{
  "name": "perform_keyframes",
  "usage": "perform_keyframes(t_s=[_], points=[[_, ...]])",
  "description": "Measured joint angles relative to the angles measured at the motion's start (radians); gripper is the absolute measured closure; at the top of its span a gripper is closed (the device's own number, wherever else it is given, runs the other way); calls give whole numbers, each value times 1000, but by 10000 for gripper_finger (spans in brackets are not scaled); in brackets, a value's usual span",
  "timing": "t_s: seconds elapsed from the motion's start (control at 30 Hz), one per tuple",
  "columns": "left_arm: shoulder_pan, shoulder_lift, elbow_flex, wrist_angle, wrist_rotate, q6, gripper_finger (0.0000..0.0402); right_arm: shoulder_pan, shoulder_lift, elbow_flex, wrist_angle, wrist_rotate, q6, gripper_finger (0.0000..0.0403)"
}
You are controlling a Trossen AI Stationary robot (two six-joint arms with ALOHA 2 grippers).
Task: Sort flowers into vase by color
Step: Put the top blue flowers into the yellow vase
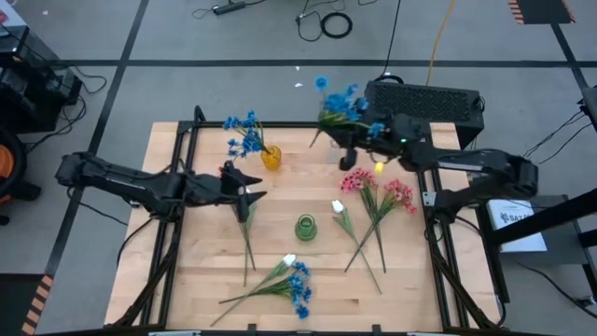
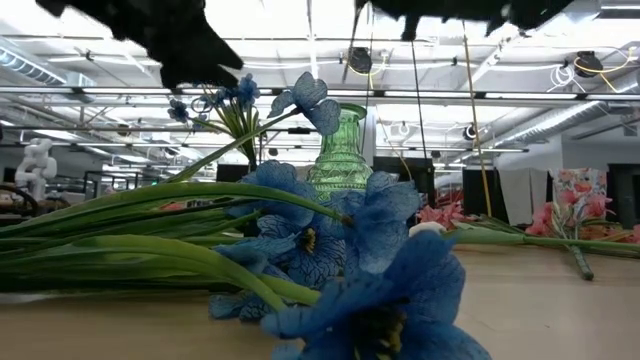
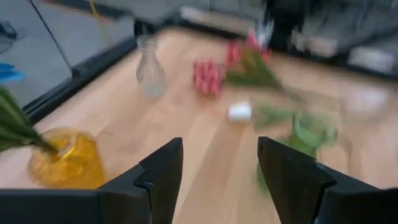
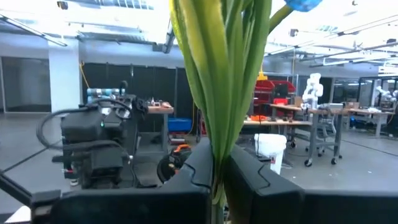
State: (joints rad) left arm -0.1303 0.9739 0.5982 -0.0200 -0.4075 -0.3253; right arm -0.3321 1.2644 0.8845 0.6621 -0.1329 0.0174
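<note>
Right tool [image 1: 359, 140] at far worktop edge, clamped on blue sprig [image 1: 338, 103]; stems [image 4: 224, 81] run upright between its fingers in right wrist view, blooms toward far side in high view. Left tool [image 1: 250, 194] over worktop centre-left, fingers apart, nothing held. Yellow vase [image 1: 270, 157] w/ blue flowers [image 1: 244, 131] standing upright, far left-centre. Green vase [image 1: 306, 227] at centre. Pink sprigs [image 1: 378, 201] right of centre, long axes diagonal, blooms toward far side. White bud [image 1: 338, 207] just beside them. Blue-and-white bunch [image 1: 284, 280] lying flat near front edge, stems pointing left. Clear vase [image 3: 150, 71] near pink blooms. Light wood worktop [image 1: 205, 289], dark frame; grey floor w/ cables; open lab room behind.
</note>
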Motion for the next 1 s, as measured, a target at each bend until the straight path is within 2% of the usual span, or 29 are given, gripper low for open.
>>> perform_keyframes(t_s=[0.07, 0.2, 0.3, 0.47, 0.6, 0.7, 0.8, 1.0], points=[[8, 9, -59, 83, -59, -18, 187, 0, 54, 0, 52, -1, -1, 390], [40, 22, -117, 119, -189, -103, 187, -7, 126, 0, 102, -5, -3, 390], [58, 38, -153, 119, -194, -114, 187, -15, 147, 0, 117, -5, -3, 390], [94, 71, -209, 206, -224, -115, 187, -20, 159, 0, 120, -6, -20, 390], [99, 103, -226, 285, -280, -114, 187, -21, 158, 0, 121, -7, -34, 390], [124, 120, -235, 276, -341, -113, 187, -26, 158, 0, 144, -7, -45, 390], [153, 119, -234, 285, -337, -104, 187, -37, 178, 0, 224, -7, -11, 390], [165, 119, -234, 282, -182, -115, 187, -64, 336, 2, 472, -7, 154, 390]])
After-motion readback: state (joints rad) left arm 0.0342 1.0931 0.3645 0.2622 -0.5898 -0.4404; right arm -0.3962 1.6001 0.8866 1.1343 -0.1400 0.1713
